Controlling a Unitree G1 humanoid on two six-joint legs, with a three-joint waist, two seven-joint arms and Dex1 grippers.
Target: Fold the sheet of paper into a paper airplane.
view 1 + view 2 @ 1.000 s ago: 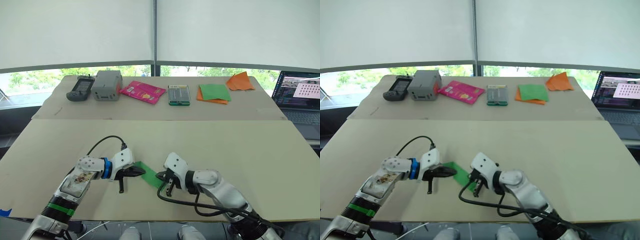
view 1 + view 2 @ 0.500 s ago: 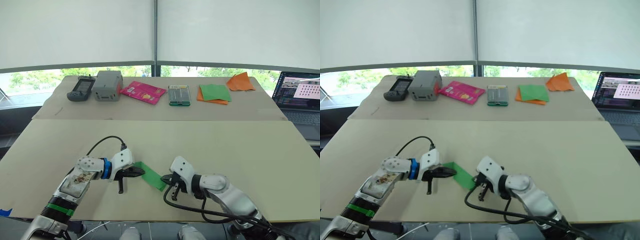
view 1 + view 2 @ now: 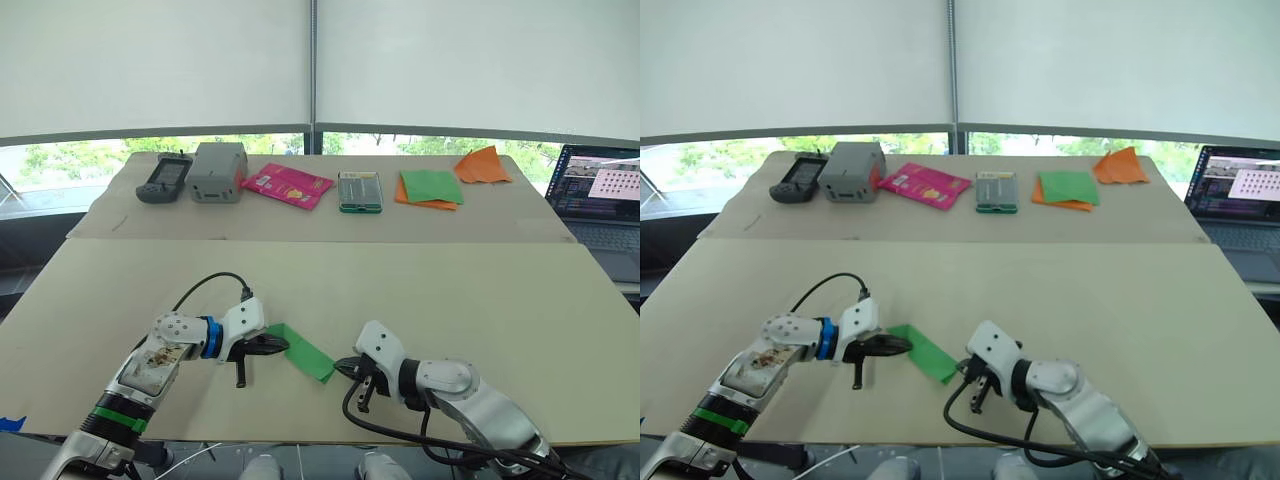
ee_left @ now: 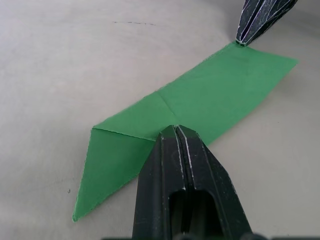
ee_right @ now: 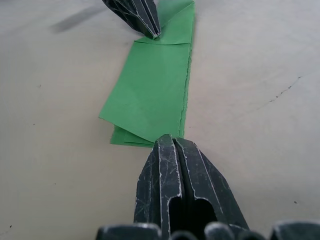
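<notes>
We see the paper airplane (image 3: 300,351) lying flat on the tabletop (image 3: 480,300) between both grippers — left gripper (image 3: 270,346) fingers closed, tips pressing one end; right gripper (image 3: 352,369) fingers closed too, empty, just beside the other end.

No text, label, brand or number can be read anywhere. The pink packet (image 3: 287,184) on the far worktop carries printing, but too small to make out (only a yellow patch shows). The laptop screen (image 3: 603,181), far beyond the right gripper (image 3: 352,371), shows lines of code and a dotted grid, none legible. The dark handheld device (image 3: 163,178) and the grey box (image 3: 217,171) bear no readable marks.
</notes>
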